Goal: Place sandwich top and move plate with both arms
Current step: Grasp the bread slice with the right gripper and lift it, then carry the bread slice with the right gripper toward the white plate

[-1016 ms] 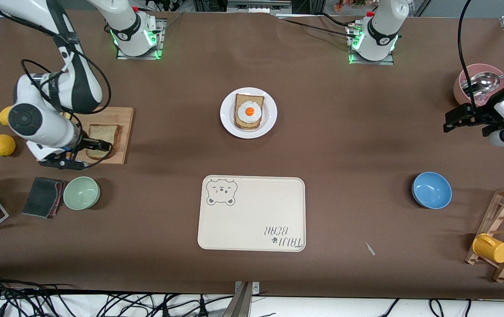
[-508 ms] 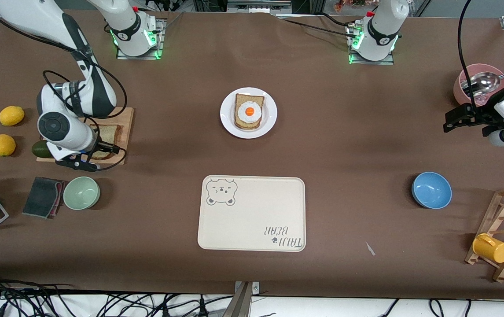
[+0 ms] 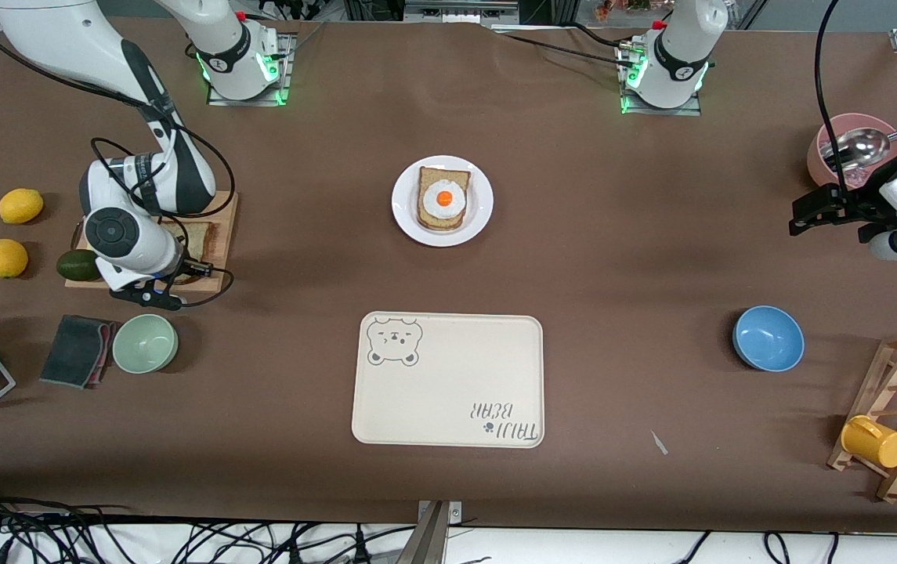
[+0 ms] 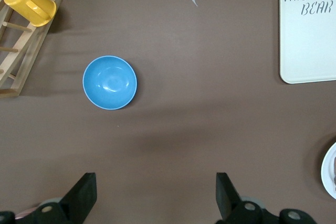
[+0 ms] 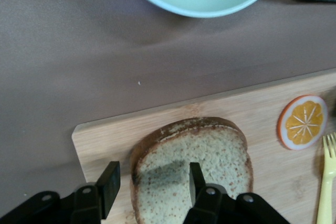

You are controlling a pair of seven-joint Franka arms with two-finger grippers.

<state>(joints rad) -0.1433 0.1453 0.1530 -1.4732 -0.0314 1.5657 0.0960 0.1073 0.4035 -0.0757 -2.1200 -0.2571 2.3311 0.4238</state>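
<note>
On the cutting board (image 3: pixel 217 235): right hand (image 5: pixel 152 187) now down at the sandwich top (image 5: pixel 197 163).
Having advanced over the board, its fingers stand apart, straddling the slice's crust edge; grasp appears imminent. Left hand (image 4: pixel 155 198) waits, fingers apart, beside the pink bowl (image 4: pixel 109 82). The plate (image 3: pixel 443 201) sits well apart from the board.

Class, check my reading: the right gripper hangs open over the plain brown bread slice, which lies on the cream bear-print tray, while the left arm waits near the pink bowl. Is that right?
One detail is wrong. The plain brown bread slice lies on the wooden cutting board, not on the cream bear-print tray, as the right wrist view shows. The rest stands: the right gripper hangs open over the slice, and the left gripper waits near the pink bowl.
</note>
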